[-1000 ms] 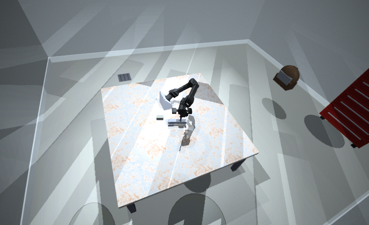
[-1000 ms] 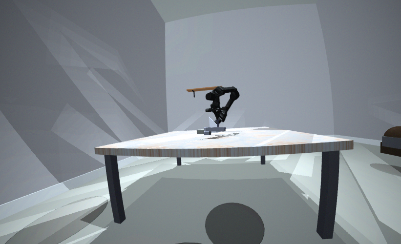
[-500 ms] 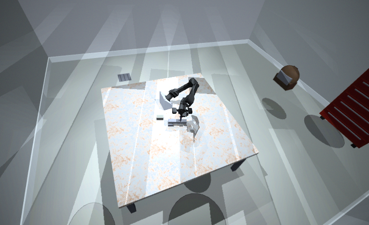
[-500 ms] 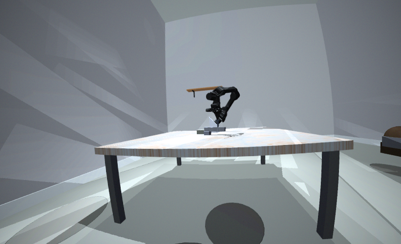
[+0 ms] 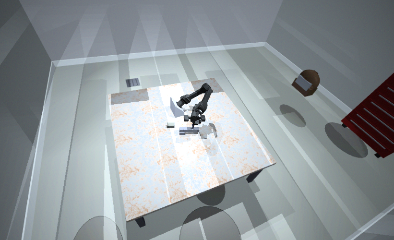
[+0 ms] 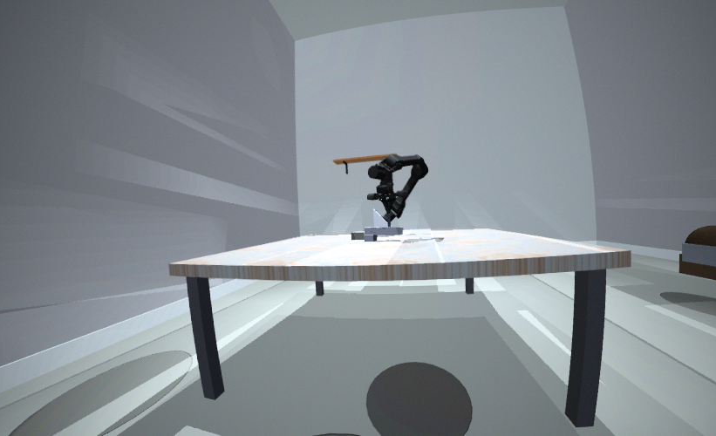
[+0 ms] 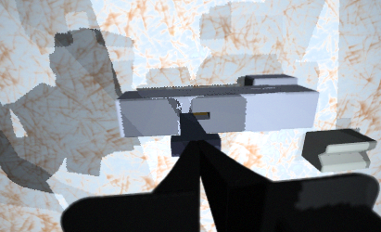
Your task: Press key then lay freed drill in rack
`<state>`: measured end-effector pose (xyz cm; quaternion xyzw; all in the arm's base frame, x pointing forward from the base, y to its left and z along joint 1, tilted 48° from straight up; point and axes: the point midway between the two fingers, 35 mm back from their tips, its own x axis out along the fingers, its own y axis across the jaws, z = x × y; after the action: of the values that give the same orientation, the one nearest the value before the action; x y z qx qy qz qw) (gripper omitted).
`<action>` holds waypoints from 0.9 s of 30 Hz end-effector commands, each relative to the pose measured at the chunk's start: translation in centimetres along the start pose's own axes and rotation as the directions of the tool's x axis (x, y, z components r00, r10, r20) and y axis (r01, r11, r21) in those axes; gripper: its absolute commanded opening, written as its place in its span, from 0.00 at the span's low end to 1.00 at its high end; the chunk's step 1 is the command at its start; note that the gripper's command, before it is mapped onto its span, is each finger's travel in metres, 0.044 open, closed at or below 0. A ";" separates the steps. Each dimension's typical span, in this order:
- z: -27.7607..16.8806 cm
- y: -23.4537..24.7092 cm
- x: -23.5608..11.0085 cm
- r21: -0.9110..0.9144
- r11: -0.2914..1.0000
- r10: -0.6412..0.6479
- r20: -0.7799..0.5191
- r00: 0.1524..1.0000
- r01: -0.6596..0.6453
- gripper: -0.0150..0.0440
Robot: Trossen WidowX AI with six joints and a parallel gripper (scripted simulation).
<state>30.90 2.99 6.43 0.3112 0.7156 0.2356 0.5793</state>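
A grey housing block (image 7: 272, 111) (image 5: 185, 130) (image 6: 380, 232) lies on the marbled table (image 5: 150, 166) (image 6: 404, 260). A dark blue key (image 7: 188, 124) sticks up out of its top face, beside a slot with a yellowish piece (image 7: 200, 113) inside. My gripper (image 7: 196, 147) (image 5: 195, 125) (image 6: 386, 219) is shut and empty. It points down with its tips right at the key. I cannot tell whether they touch it. A small dark rack with a pale cradle (image 7: 340, 149) (image 5: 170, 125) (image 6: 357, 235) stands just beside the block. Most of the drill is hidden in the block.
A pale slanted panel (image 5: 175, 107) (image 6: 375, 217) stands behind the block near the arm's base. A wooden shelf (image 6: 363, 159) hangs on the far wall. A red cabinet (image 5: 383, 113) and a brown box (image 5: 307, 81) stand on the floor, off the table.
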 end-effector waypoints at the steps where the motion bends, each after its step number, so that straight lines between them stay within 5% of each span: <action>1: -0.1 -0.1 0.8 0.006 1.000 0.007 -0.018 1.000 -0.006 0.25; 27: -0.5 0.0 1.6 0.006 1.000 0.007 -0.018 1.000 -0.007 0.25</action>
<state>31.06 3.08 6.12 0.3166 0.7081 0.2350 0.5857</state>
